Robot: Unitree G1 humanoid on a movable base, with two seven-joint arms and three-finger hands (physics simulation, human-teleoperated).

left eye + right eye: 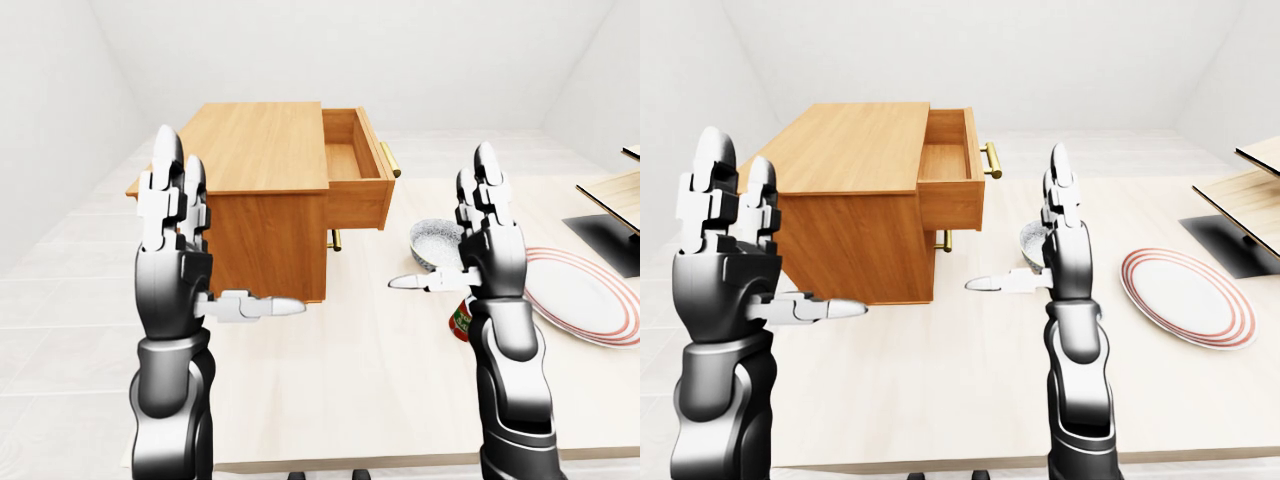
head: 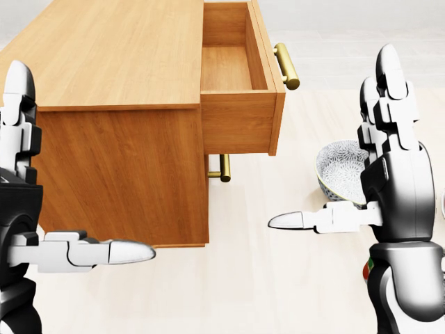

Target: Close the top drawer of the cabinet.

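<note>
A wooden cabinet [image 2: 111, 56] stands on the pale table [image 1: 380, 380]. Its top drawer [image 2: 236, 129] is pulled out toward the right of the head view, empty inside, with a brass handle [image 2: 286, 66] on its front. A second brass handle [image 2: 224, 168] shows below it on the shut lower drawer. My left hand [image 1: 215, 235] is raised and open to the left of the cabinet's near side. My right hand [image 2: 334, 142] is open too, fingers up and thumb pointing left. It hangs right of the drawer and below its front, touching nothing.
A patterned bowl [image 2: 341, 174] sits on the table right of the cabinet, partly behind my right hand. A red can [image 1: 460, 320] stands by my right wrist. Farther right lie a red-rimmed plate [image 1: 585, 295] and a dark mat [image 1: 610, 235] under wooden shelves [image 1: 610, 190].
</note>
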